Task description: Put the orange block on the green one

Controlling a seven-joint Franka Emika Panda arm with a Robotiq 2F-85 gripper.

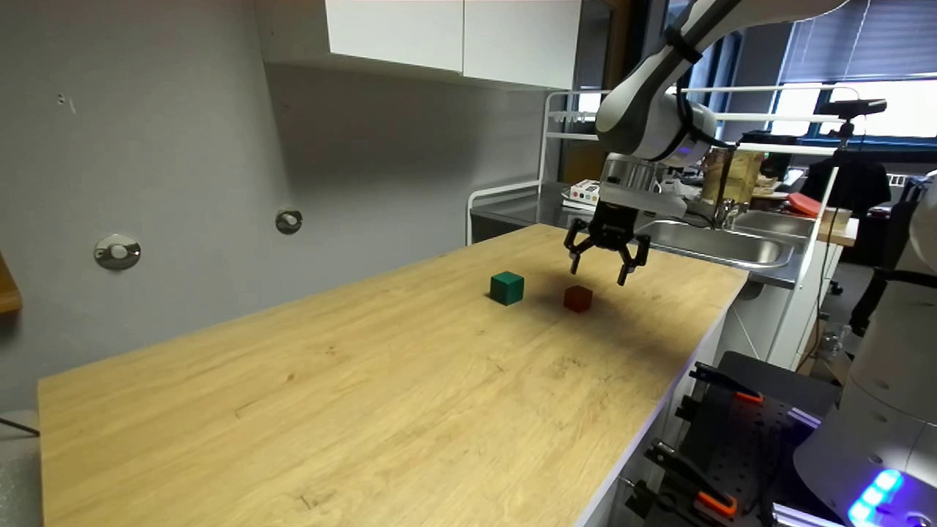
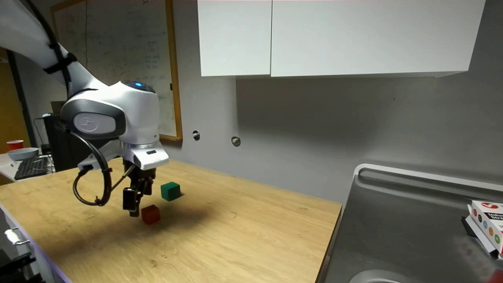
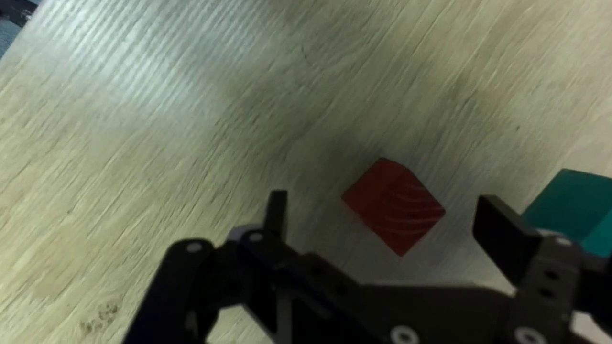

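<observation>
wht cabs [image 2: 334,35] | sink [image 1: 721,245] w/ faucet [image 1: 726,211] | whtbd [image 2: 129,51] on wall [image 2: 294,157] | red cup [image 2: 15,144] nr bowl [image 2: 23,154]

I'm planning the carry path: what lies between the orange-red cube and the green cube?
Both exterior views show only wooden tabletop between the orange-red cube and the green cube; in the wrist view, a gripper finger covers part of it.

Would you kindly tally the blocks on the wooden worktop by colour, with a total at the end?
Orange-red block: 1
Green block: 1
Total: 2
</observation>
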